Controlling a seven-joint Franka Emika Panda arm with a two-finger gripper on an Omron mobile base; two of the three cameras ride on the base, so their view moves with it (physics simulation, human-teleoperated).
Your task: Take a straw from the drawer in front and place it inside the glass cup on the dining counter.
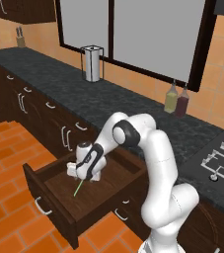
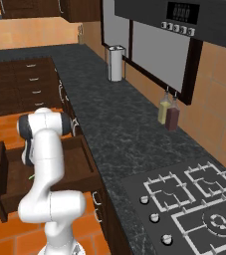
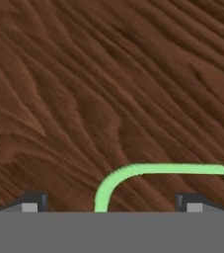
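Note:
The drawer stands pulled out over the floor, its pale bar handle on the front. The thin light-green straw lies on the drawer's wooden bottom. My gripper reaches down into the drawer, just above the straw's upper end. In the hand view the straw bends from between the two fingertips and runs off to the right; my gripper is open with the jaws wide apart on either side of it. A bit of the straw peeks from behind the arm. The glass cup and the dining counter are out of view.
A black speckled worktop runs behind the drawer, with a white paper towel roll, two bottles and a gas hob on it. Dark cabinet doors line the left. Orange tile floor lies in front.

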